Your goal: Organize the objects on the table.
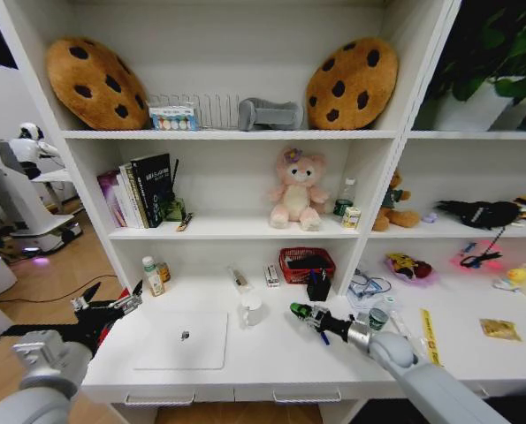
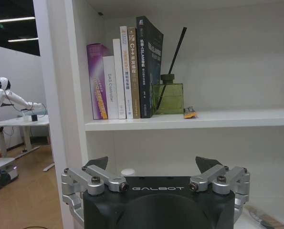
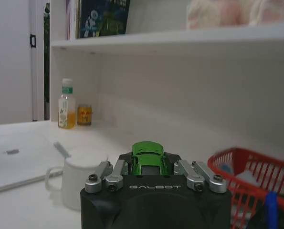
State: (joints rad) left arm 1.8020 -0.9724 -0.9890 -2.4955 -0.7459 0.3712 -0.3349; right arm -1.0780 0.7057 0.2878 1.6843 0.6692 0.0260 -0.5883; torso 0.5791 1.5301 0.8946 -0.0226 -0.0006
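The right gripper [image 3: 151, 172] covers the lower half of the green toy car [image 3: 148, 159]; the wheels and underside are hidden behind the gripper body. The red basket [image 3: 256, 183] is cut off at the picture edge in the right wrist view, and its contents are blurred beyond identification. The white mug [image 3: 79, 176] is partly hidden behind the same gripper. The laptop [image 3: 17, 160] runs out of view there. On the far right of the table [image 1: 271, 358], the yellow packet [image 1: 499, 329] carries print too small to read. The book [image 2: 149, 67] spines are partly legible in the left wrist view.
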